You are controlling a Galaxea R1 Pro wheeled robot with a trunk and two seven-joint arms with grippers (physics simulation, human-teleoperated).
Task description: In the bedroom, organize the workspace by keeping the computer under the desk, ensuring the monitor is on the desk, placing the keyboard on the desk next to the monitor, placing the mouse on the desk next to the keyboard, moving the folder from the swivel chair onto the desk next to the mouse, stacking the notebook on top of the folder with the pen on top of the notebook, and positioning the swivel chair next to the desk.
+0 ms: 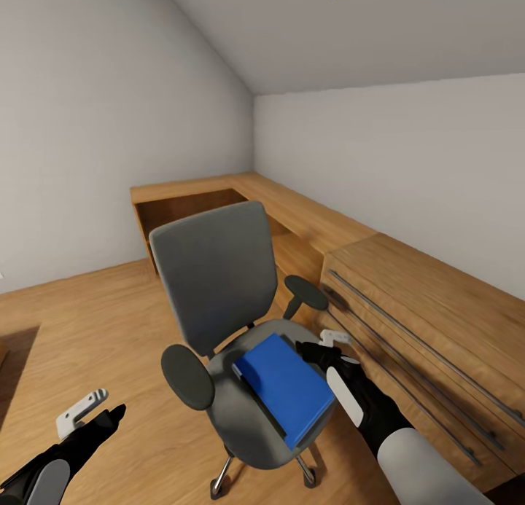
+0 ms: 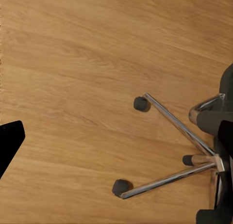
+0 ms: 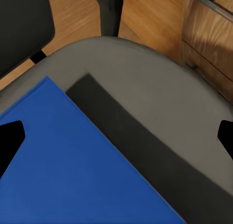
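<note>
The swivel chair [image 1: 219, 272] stands in front of me, grey back and seat, black armrests. A bright blue folder [image 1: 286, 386] lies flat on its seat [image 3: 160, 93]. In the right wrist view the folder [image 3: 63, 161] casts a dark shadow along its edge. My right gripper [image 1: 324, 345] hovers open just above the folder's far right corner, and in its own view the right gripper [image 3: 116, 139] holds nothing. My left gripper [image 1: 95, 412] hangs open and empty over the floor, left of the chair. The desk, monitor, keyboard, mouse, notebook, pen and computer are out of view.
A light wooden chest [image 1: 437, 330] with long bar handles stands close on the chair's right. A low wooden unit [image 1: 292, 206] runs along the far walls into the corner. The chair's metal star base [image 2: 179, 151] and casters [image 2: 141, 104] rest on the wooden floor [image 2: 73, 64].
</note>
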